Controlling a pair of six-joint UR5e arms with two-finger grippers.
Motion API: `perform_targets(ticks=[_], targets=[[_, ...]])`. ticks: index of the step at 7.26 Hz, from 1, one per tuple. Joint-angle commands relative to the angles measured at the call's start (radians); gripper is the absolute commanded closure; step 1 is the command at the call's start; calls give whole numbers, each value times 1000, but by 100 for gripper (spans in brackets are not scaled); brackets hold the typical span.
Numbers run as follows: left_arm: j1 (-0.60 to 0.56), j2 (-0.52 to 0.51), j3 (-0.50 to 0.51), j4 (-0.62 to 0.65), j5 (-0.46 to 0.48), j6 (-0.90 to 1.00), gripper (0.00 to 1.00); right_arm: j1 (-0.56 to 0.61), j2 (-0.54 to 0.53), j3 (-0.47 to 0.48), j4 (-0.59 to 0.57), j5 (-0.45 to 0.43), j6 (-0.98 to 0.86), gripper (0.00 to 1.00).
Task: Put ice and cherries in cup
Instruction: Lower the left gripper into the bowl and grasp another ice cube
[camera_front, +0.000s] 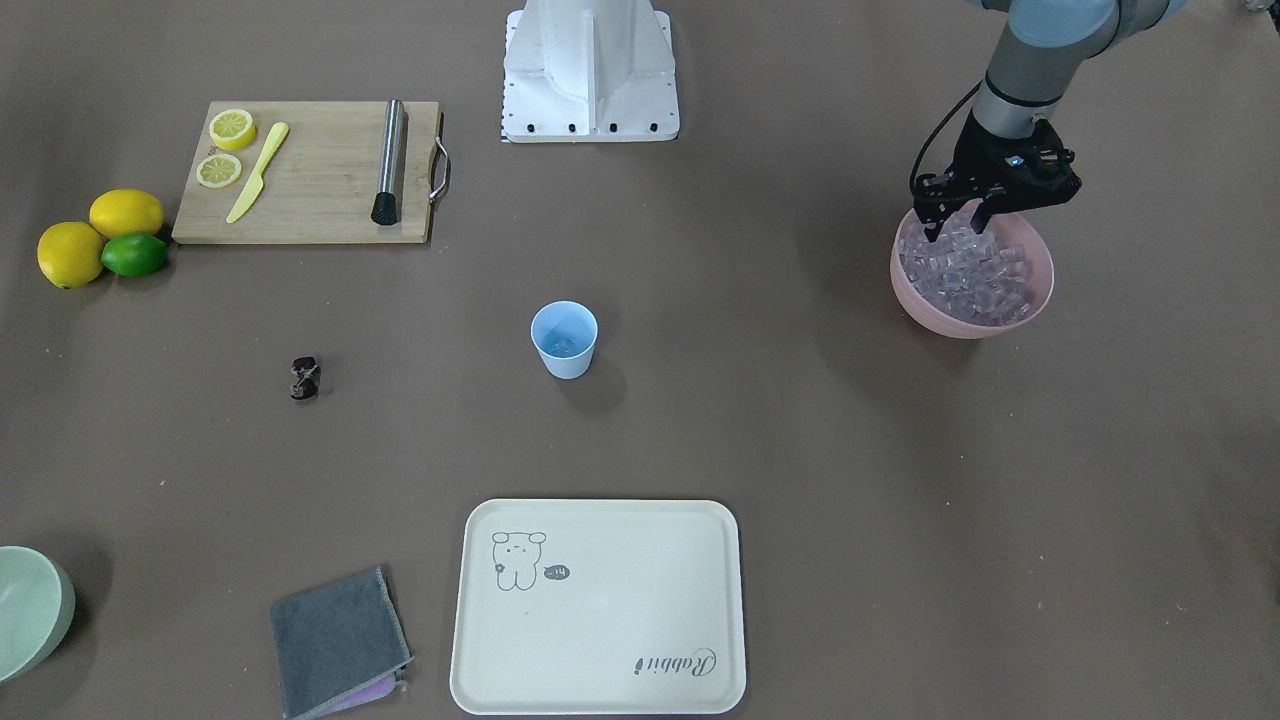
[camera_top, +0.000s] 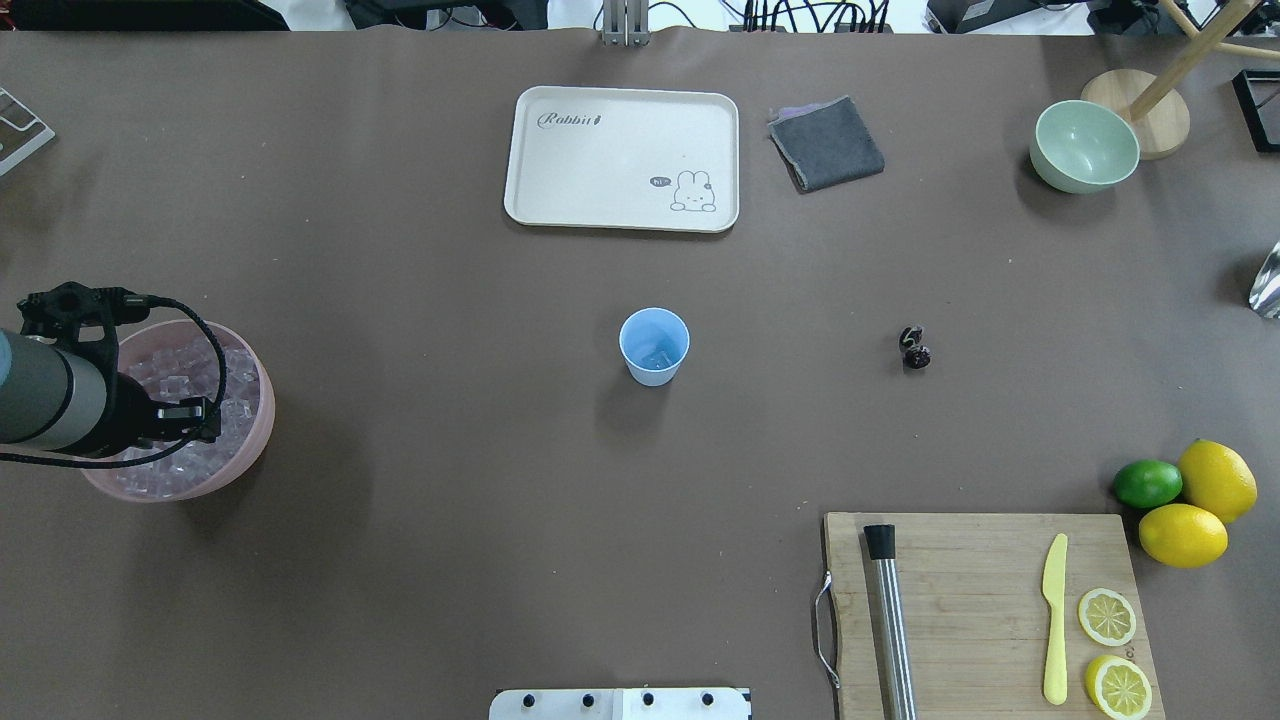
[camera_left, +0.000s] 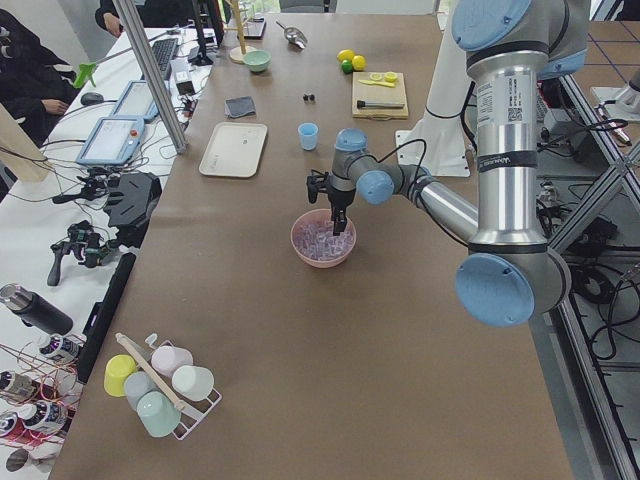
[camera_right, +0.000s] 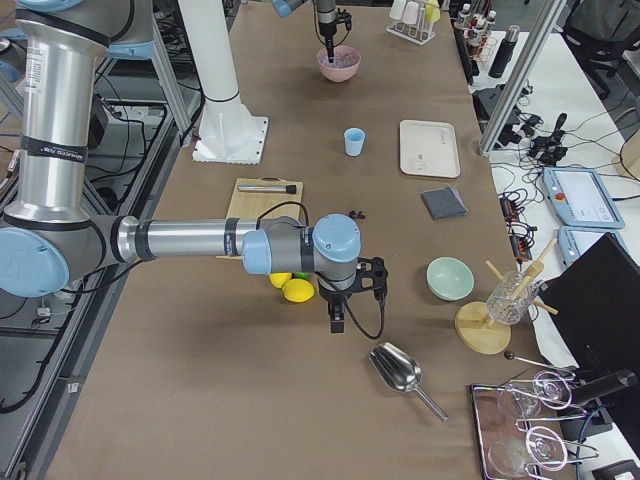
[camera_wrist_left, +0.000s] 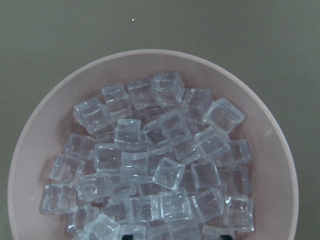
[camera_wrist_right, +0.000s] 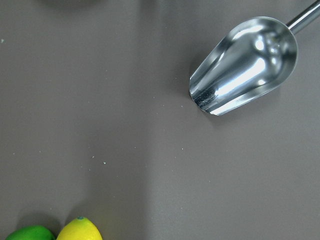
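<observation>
L gripper: points down over the pink bowl, near the table's left end. Jaws apart, tips at the top of the ice pile. Can't tell if a cube sits btwn them.
R gripper: hangs above the table near the right end, btwn the whole lemons and the scoop. Seen only from the side cam, so can't tell jaw state.
Ice: heap of clear cubes filling the pink bowl, well apart from the cup.
Cup: upright at mid-table, alone. A pale glassy bit shows at its bottom; looks like a cube, can't be sure.
Cherries: small dark cluster lying on the bare table, level w/ the cup, off toward the right end. Apart from the cup, touching nothing else.
Scoop: shiny metal, lying on the table at the right end, bowl up per R wrist cam.
Board: wooden, near the robot-side edge toward the right end. Carries 2 lemon halves, a yellow knife and a steel muddler.
Lime: touching the 2 whole lemons, just beside the board.
Tray: cream, at the middle of the operators' edge.
Cloth: grey, folded, just beside the tray.
Green bowl: operators'-side right corner.
</observation>
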Motion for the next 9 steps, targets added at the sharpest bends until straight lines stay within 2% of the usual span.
perform_targets(ticks=[1, 7, 8, 9], targets=[[2, 3, -1, 0, 1, 2, 35, -1, 5, -2, -1, -1, 1, 0], [39, 3, 5, 1, 1, 2, 37, 1, 0, 3, -4, -6, 3, 0], [39, 4, 5, 1, 1, 2, 42, 1, -2, 4, -4, -4, 3, 0], [42, 4, 6, 1, 1, 2, 42, 1, -3, 4, -3, -4, 3, 0]])
